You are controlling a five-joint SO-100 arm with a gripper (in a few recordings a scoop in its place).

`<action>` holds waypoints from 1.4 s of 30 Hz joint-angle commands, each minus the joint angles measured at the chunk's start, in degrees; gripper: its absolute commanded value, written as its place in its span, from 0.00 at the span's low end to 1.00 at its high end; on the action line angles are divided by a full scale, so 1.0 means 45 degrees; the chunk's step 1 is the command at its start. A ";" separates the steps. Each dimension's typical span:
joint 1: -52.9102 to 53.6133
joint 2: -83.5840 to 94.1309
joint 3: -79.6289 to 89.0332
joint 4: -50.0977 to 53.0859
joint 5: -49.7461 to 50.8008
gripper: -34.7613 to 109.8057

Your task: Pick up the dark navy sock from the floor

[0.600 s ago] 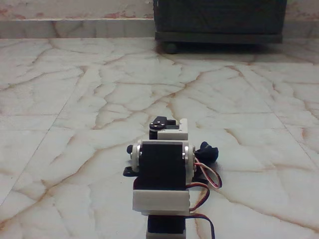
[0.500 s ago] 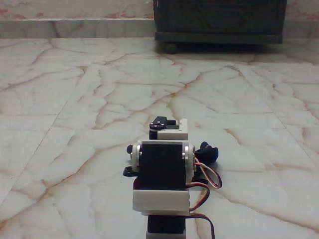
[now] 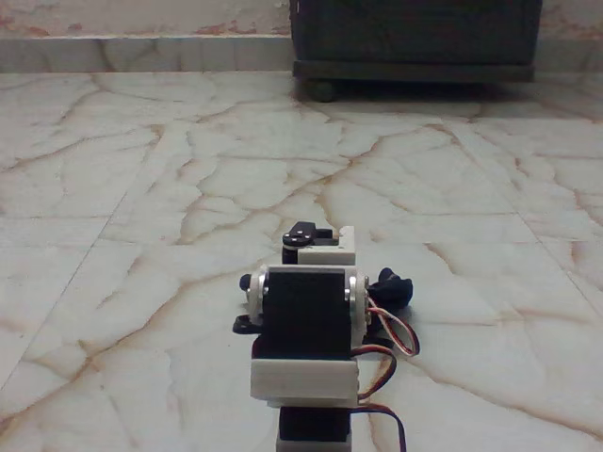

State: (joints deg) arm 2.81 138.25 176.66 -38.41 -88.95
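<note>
We see one fixed view, low near the glossy cream-white marble tile floor with reddish-brown veins and thin grout lines (image 3: 141,282), looking along it toward a wall. The white-and-black robot arm (image 3: 306,330) sits at bottom centre, seen from behind and folded low. Its big black servo block with white brackets fills the lower middle of the frame. A smaller white-and-black servo section (image 3: 320,245) pokes up just behind it, farther from the camera. Red, white and dark wires (image 3: 391,339) loop out on the arm's right side in this view.

The gripper is closed and empty.

A small dark lump (image 3: 394,287) shows just right of the arm, touching or nearly touching the servo block's right edge, low at floor level. It is the dark navy sock. We see nothing else sock-like on the bare tiles.

A small black tab (image 3: 245,325) sticks out at the arm's lower left, close to the floor.

Far back, at top right of centre, stands a dark wooden cabinet (image 3: 415,38) on a low base with a round foot (image 3: 323,91), well apart from the arm. A marble skirting strip (image 3: 141,52) runs along the wall at the top left.
</note>
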 commanded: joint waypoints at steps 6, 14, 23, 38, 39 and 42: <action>0.0352 -0.0684 -0.1582 0.0723 0.1406 0.24; 0.0449 -0.3223 -0.5566 0.3418 0.4102 0.24; 0.0996 -0.8242 -1.1738 0.7598 0.8105 0.24; 0.1172 -1.4824 -2.2109 1.6309 1.4902 0.28; 0.1172 -1.5293 -2.2891 1.6973 1.5586 0.28; 0.1152 -1.6445 -2.4473 1.9219 1.7305 0.29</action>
State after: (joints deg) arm 7.82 63.72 69.70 47.37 -12.48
